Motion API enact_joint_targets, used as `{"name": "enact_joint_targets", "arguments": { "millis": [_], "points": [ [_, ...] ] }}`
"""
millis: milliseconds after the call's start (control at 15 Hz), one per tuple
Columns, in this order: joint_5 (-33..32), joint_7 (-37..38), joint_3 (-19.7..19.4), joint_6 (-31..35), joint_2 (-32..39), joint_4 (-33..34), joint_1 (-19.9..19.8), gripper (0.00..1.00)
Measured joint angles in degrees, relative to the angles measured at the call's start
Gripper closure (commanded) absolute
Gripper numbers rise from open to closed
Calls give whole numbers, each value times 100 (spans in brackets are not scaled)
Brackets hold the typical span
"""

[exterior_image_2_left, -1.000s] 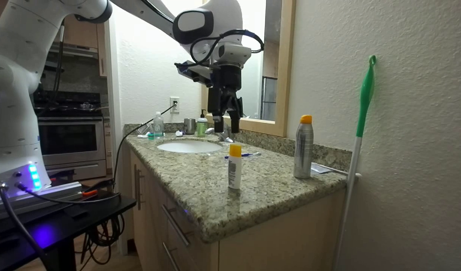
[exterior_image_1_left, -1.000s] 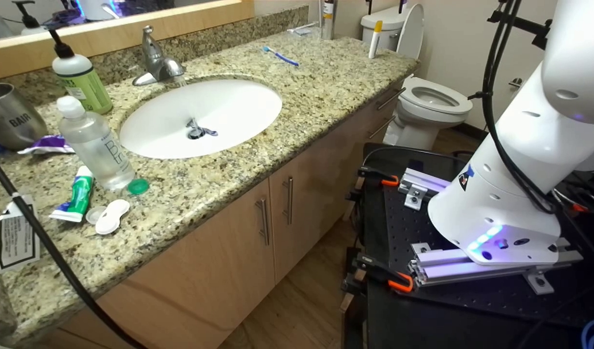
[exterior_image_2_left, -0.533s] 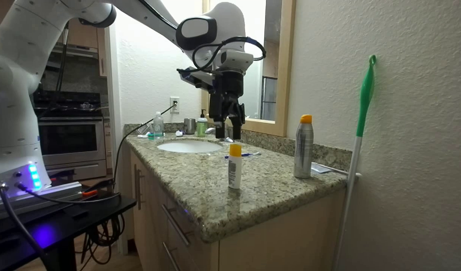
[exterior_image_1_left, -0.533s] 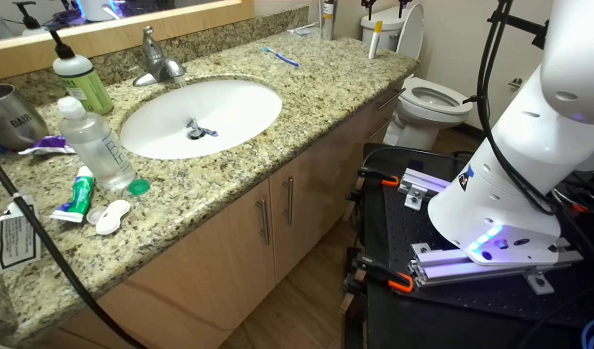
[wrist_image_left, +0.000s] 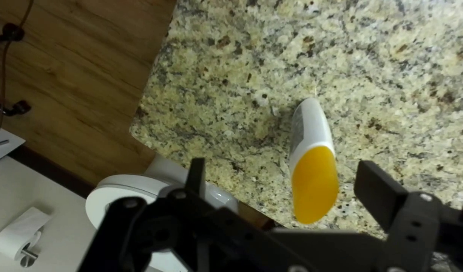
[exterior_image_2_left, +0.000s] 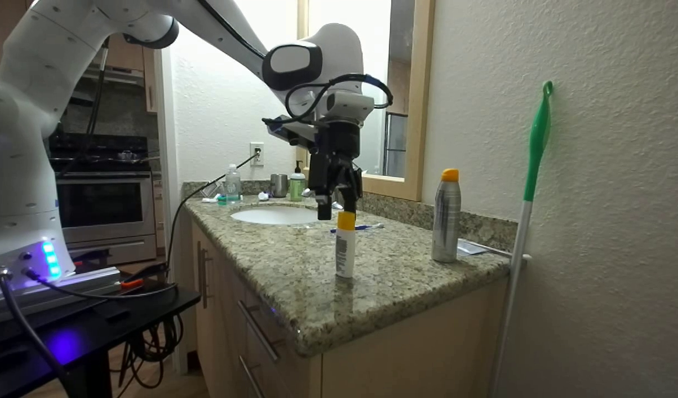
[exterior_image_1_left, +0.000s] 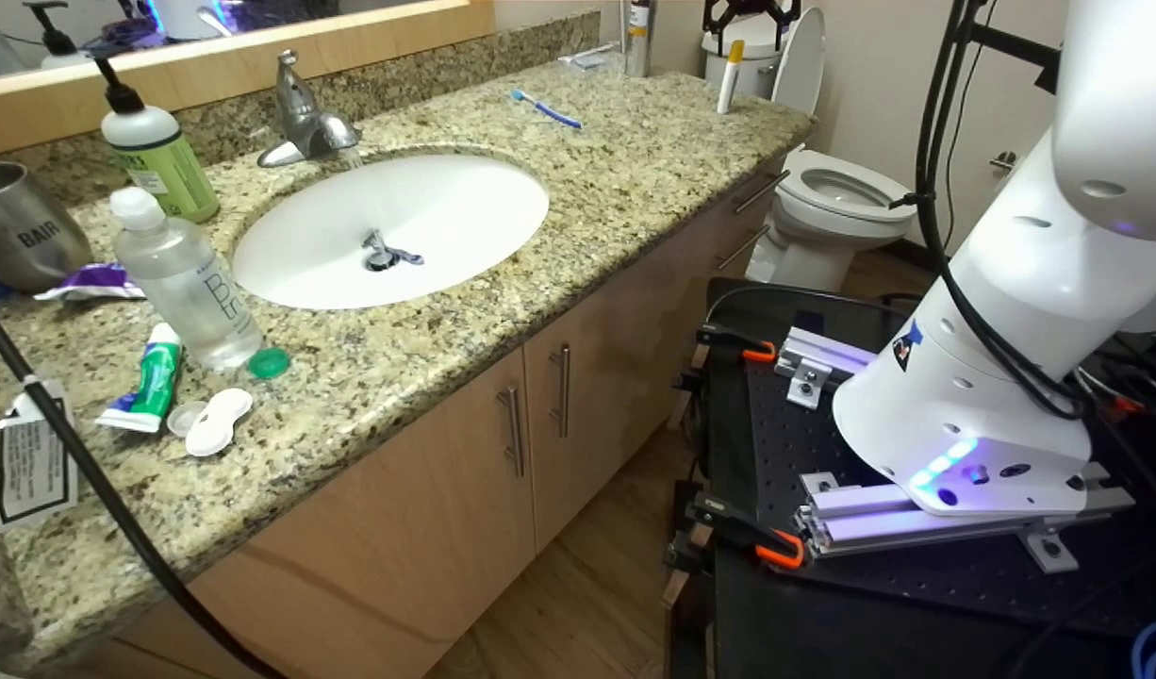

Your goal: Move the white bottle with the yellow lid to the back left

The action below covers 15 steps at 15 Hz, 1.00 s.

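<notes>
- A speckled granite counter (exterior_image_1_left: 653,179) runs through both exterior views, with a white oval sink (exterior_image_1_left: 474,212) set into it, a chrome faucet (exterior_image_1_left: 305,130) at the basin's back edge and a wood-framed mirror (exterior_image_1_left: 352,44) above.
- Pale cabinet doors (exterior_image_1_left: 427,538) line the front below; we see brown plank flooring (wrist_image_left: 73,68) past the counter's edge in the wrist view, and a white toilet (exterior_image_1_left: 828,219) with its lid raised in an exterior view.
- A green-handled pole (exterior_image_2_left: 538,130) leans against the textured white wall (exterior_image_2_left: 615,237) in an exterior view, while a stove (exterior_image_2_left: 101,204) shows in the background.
- Gathered beside the sink are a clear bottle with a white cap (exterior_image_1_left: 187,292), a green pump bottle (exterior_image_1_left: 168,174) and a steel cup (exterior_image_1_left: 31,226); a blue toothbrush (exterior_image_1_left: 547,110) lies on the basin's other side.
- The white bottle with the yellow lid (exterior_image_2_left: 345,249) stands upright near a corner of the counter, apart from a silver spray can (exterior_image_2_left: 447,221).
- We find the hand (exterior_image_2_left: 337,213) above that bottle, its fingers (wrist_image_left: 380,194) spread wider than the yellow lid.
- In the wrist view the yellow lid shows between the two fingers, nearer the one at the view's right; in an exterior view one fingertip overlaps the lid's outline, and we cannot tell whether they touch.
</notes>
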Motion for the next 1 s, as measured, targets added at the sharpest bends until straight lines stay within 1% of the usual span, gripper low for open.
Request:
{"name": "enact_joint_targets", "arguments": {
  "millis": [333, 400, 467, 533, 667, 733, 800, 867, 1000],
  "points": [
    [-18, 249, 31, 31, 384, 53, -1, 0],
    [-18, 262, 31, 42, 441, 72, -1, 25],
    [-18, 264, 31, 42, 461, 80, 0, 28],
    [-18, 264, 32, 43, 461, 82, 2, 34],
    [-18, 264, 33, 47, 457, 96, 3, 47],
    [-18, 264, 33, 56, 454, 101, 3, 56],
    [-18, 263, 34, 77, 449, 101, 4, 62],
    [-18, 261, 34, 136, 446, 101, 4, 70],
    [-20, 252, 35, 249, 445, 100, 4, 84]
  ]
}}
